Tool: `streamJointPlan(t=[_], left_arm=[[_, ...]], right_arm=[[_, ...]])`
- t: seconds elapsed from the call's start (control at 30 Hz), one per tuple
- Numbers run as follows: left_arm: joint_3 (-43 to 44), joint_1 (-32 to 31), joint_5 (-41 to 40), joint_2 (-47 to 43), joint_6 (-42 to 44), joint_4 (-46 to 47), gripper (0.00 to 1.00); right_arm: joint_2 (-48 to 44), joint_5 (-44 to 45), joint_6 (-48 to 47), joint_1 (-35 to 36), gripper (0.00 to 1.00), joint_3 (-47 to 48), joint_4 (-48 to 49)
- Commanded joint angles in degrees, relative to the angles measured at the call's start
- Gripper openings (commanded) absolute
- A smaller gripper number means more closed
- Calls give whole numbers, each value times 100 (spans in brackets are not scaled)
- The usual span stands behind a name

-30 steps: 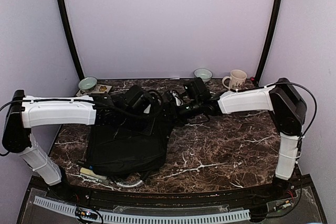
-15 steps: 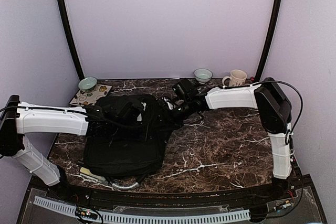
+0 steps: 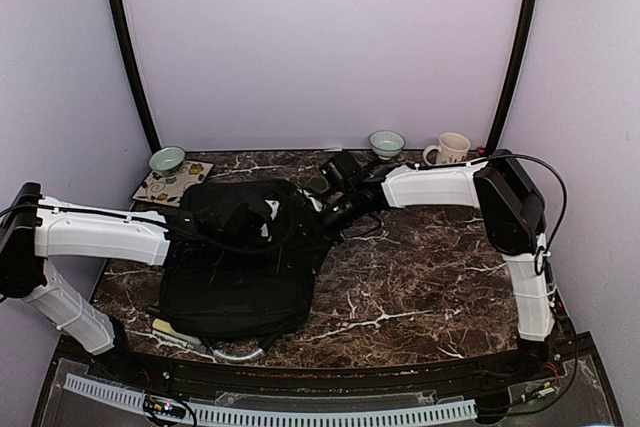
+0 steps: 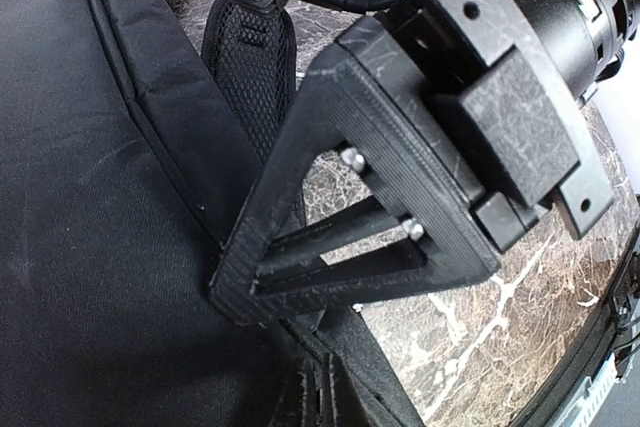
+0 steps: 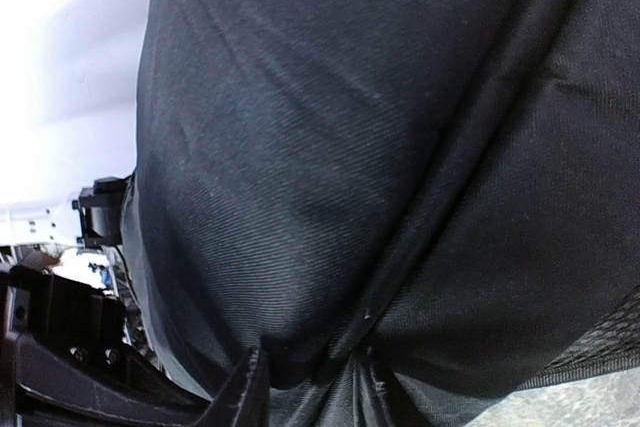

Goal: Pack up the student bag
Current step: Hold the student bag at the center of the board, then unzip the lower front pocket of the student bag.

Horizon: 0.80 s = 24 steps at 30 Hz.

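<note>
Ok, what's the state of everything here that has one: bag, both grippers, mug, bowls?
student bag: lying flat, far end bunched up; open or zipped cannot be told.
left gripper: shut, tips at the bag's edge.
right gripper: closing on a fold of the bag's fabric.
mug: upright.
grey bowl: upright.
green bowl: upright.

Right wrist view: bag (image 5: 300,147) cloth fills most of the frame, cut off on all sides but the left. Right gripper (image 5: 305,392) barely shows at the bottom edge, grip unclear. Top view: left gripper (image 3: 245,222) tip lost black-on-black against the bag. Mug (image 3: 452,150) print too small to read.
</note>
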Motion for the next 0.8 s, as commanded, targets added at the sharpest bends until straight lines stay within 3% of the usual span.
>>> streamJointPlan(t=[0.0,0.13,0.23,0.43,0.77], left_arm=[[-2,-38,237,-222,111,576,0],[190,-38,-15,-209,69,71,0],[231,-38,-251,-343,21,-243,0],[189,8,-820,-784,-173,-1046,0],[-364,76,-1090,-1318,-646,-1863,0]], right_arm=[[153,-444,149,200,20,38,259],[126,-170,165,185,0,30,152],[-62,529,103,122,0,-96,18],[-491,1099,198,-91,0,-615,321],[-992,1574,172,-225,0,-958,450]])
